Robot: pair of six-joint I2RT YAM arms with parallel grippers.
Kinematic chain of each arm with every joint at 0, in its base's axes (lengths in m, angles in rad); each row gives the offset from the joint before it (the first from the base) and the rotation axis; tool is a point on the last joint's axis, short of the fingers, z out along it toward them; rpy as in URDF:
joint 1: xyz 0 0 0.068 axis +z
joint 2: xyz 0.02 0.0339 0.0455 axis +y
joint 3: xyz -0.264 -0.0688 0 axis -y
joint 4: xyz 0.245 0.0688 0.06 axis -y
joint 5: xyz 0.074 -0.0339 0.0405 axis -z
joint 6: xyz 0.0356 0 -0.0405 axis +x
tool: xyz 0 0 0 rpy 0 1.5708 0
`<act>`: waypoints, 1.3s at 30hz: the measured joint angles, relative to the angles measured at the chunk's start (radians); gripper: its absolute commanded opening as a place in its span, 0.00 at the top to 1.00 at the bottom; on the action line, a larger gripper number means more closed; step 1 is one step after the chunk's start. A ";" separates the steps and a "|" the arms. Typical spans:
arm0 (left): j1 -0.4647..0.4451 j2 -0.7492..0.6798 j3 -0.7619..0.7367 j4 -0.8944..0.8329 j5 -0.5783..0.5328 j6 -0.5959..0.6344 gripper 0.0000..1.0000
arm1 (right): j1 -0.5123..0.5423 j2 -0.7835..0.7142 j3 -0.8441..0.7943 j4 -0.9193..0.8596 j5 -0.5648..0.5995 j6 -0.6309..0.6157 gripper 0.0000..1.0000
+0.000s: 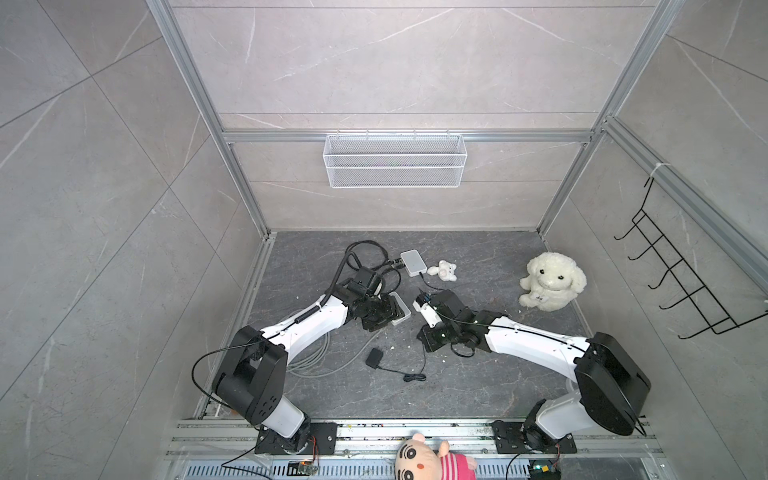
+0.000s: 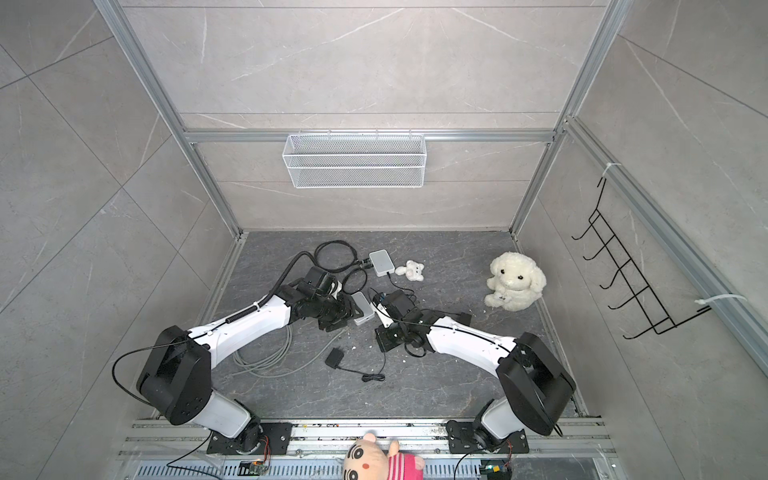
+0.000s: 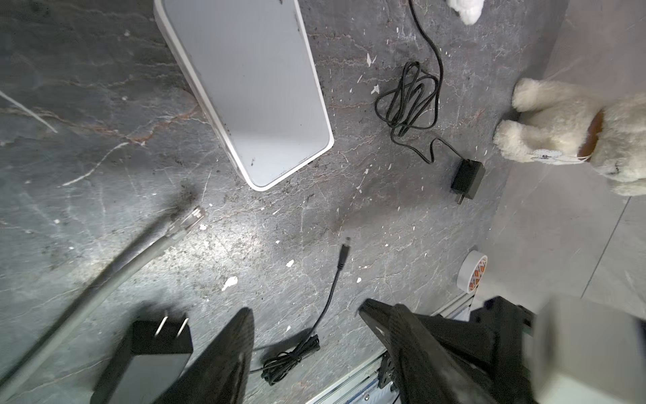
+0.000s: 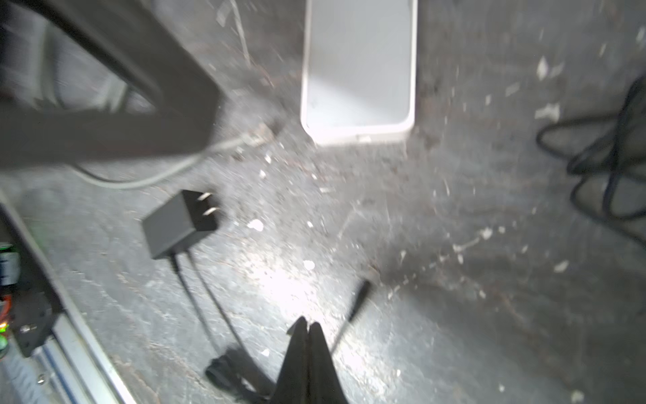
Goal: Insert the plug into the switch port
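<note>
Right wrist view: your right gripper (image 4: 307, 327) has its fingers pressed together, seemingly empty. The plug (image 4: 363, 288) lies loose just beside them, well short of the switch (image 4: 360, 70). Left gripper (image 3: 304, 309) fingers stand apart. Open the right fingers, straddle the plug's body, then pinch.

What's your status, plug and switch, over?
Left pincer open, empty. Right pincer shut beside barrel plug, not gripping it. Plug on floor, apart from switch. Grey cable end near switch.
</note>
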 measured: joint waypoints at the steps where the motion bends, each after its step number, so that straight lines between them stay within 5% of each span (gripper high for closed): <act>1: 0.000 0.000 -0.016 0.016 0.005 -0.018 0.36 | -0.008 0.000 -0.006 0.023 -0.019 -0.012 0.95; 6: 0.000 0.000 -0.041 0.064 0.023 -0.079 0.36 | -0.021 0.010 -0.020 0.080 -0.077 -0.049 0.90; 8: 0.000 0.000 -0.040 0.067 0.020 -0.081 0.36 | -0.032 0.011 -0.011 0.058 -0.077 -0.040 0.78; 11: 0.000 0.000 -0.037 0.045 -0.004 -0.079 0.36 | -0.052 0.012 0.010 -0.016 -0.032 0.014 0.65; 15: 0.007 0.000 -0.029 0.010 -0.030 -0.074 0.36 | -0.052 0.011 0.013 -0.122 0.038 0.138 0.60; 23: 0.018 0.077 0.074 -0.029 -0.030 -0.024 0.36 | -0.007 0.104 0.013 -0.192 0.144 0.306 0.61; 33: 0.018 0.085 0.090 -0.060 -0.028 0.010 0.37 | 0.026 0.201 0.076 -0.215 0.193 0.364 0.68; 39: 0.023 0.085 0.090 -0.062 -0.027 0.021 0.37 | 0.036 0.252 0.138 -0.248 0.218 0.373 0.81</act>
